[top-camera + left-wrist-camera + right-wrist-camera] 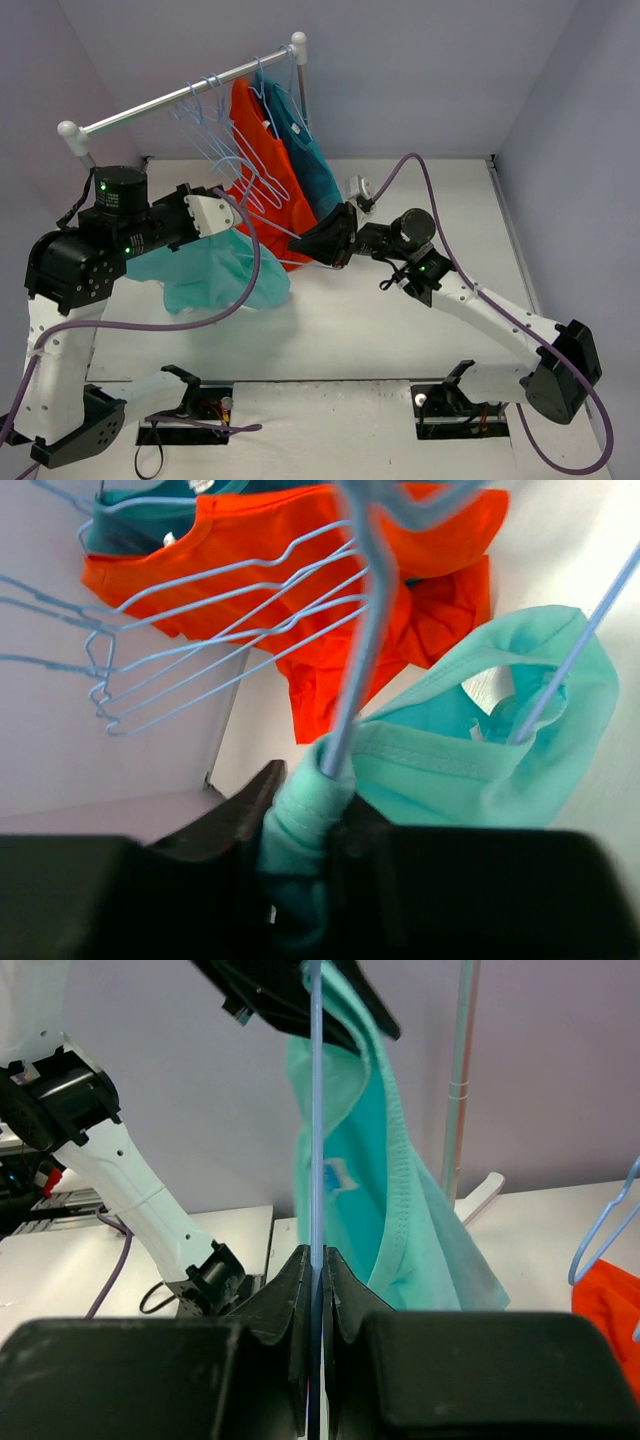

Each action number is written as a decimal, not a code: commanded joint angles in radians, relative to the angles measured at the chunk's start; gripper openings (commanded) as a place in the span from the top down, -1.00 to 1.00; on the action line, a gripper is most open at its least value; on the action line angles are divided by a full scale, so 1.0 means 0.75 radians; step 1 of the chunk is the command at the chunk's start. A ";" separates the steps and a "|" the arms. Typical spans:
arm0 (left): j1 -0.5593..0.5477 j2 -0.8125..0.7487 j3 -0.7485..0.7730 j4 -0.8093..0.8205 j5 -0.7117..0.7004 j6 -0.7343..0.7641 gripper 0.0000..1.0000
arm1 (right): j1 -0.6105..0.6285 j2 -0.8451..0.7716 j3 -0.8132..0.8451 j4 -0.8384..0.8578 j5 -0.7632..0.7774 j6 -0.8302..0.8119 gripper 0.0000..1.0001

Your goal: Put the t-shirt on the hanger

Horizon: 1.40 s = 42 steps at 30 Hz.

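Pale lilac walls close in a white desk [400,320], and I work just above it. My right jaws are pinched together on the thin wire of the hanger [316,1110], which runs straight up between them. My left jaws are clamped on a rolled bunch of the t-shirt [470,770] near its collar, with a hanger wire rising right beside that bunch. The rest of the mint cloth hangs down from my left jaws, its lower folds close to the desk. From my left wrist, one hanger arm seems to pass into the open neck, by the label. That view is blurred close up, so I cannot be sure it is truly inside. I judge the step to be drawing the collar over the hanger's shoulder. It calls for a firm, motionless right pinch so the wire cannot twist, while my left draws the cloth along the wire rather than across it. Behind hang the spare hangers [215,140], the orange-red shirt [255,150] and the teal shirt [305,150] on the rail [180,95], near enough to snag.
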 commanded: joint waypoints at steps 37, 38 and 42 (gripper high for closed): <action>0.002 -0.164 -0.333 0.427 0.212 -0.345 1.00 | -0.042 -0.181 0.053 -0.429 0.583 -0.159 -0.33; 0.002 -0.173 -0.352 0.449 0.191 -0.373 1.00 | -0.041 -0.211 0.045 -0.499 0.672 -0.138 -0.37; 0.000 -0.199 -0.426 0.491 0.128 -0.470 1.00 | -0.032 -0.373 -0.022 -0.644 0.843 -0.026 -0.41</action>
